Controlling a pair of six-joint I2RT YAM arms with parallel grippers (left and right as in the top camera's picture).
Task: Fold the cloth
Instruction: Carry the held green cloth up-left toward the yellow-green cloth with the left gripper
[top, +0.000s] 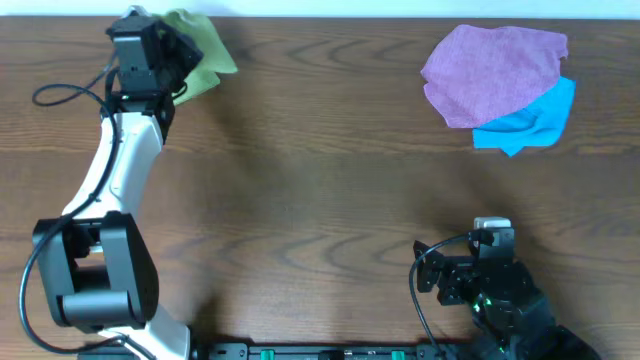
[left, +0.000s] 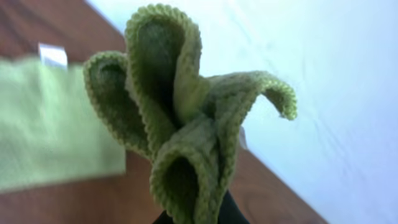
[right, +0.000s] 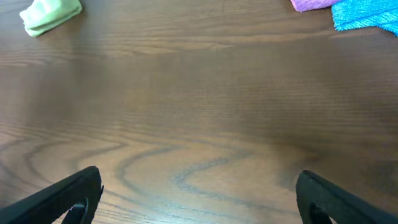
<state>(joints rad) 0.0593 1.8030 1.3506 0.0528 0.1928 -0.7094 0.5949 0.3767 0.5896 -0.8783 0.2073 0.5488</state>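
Observation:
The cloth is lime green and is held bunched in the air over the far left back of the table. My left gripper is shut on a gathered edge of it. In the left wrist view the pinched folds of the cloth stand up in loops right above the left gripper. Another green cloth lies flat behind them, with a small white tag. My right gripper hovers near the front right with its fingers wide open and nothing between them. The right wrist view shows the right gripper over bare wood and the cloth far off.
A purple cloth lies crumpled at the back right, overlapping a blue cloth; both show at the top right as the purple cloth and the blue cloth. The wooden table stretches between the arms.

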